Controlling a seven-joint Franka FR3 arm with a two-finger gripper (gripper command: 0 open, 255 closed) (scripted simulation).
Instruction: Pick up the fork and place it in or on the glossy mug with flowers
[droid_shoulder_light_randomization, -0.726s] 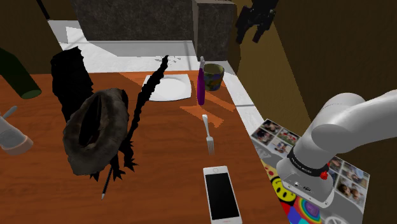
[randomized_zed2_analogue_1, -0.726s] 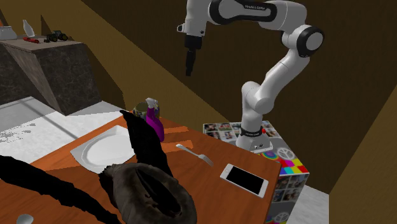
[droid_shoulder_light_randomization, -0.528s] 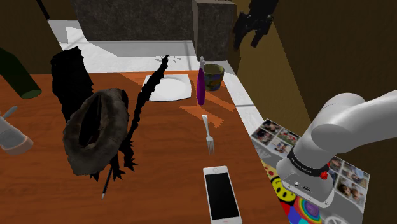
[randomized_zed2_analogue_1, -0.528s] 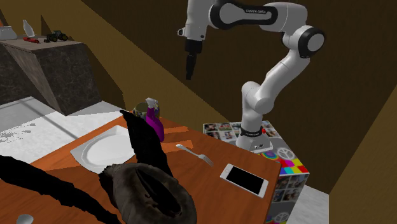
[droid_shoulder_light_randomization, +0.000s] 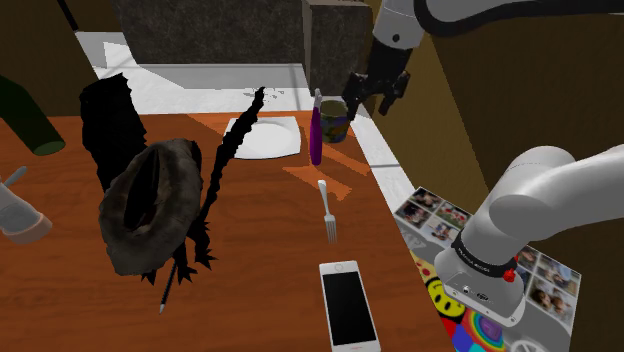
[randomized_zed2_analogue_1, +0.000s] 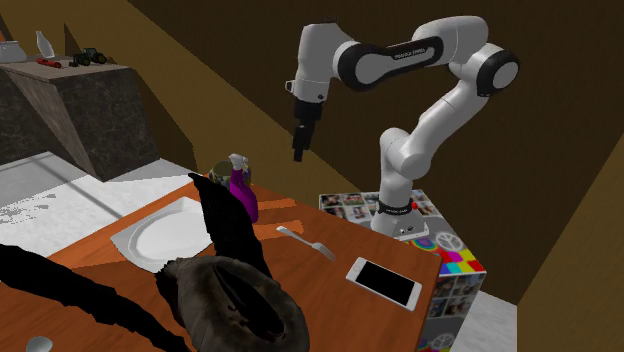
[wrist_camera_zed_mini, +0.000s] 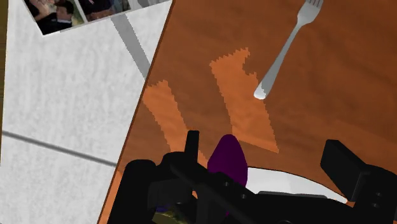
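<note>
One slim, silver-grey fork (droid_shoulder_light_randomization: 326, 210)

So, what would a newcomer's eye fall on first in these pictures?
The ragged dark ring-shaped object on the brown table, at the shoulder view's left. Then the black two-finger gripper, open, hanging to the right of the purple bottle, and the grey fork lying between bottle and white phone.

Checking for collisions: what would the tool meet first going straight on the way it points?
Probably the purple bottle, whose top sits between the tool's open fingers in the wrist view; depth is unclear, so it might pass beside it onto the table.
</note>
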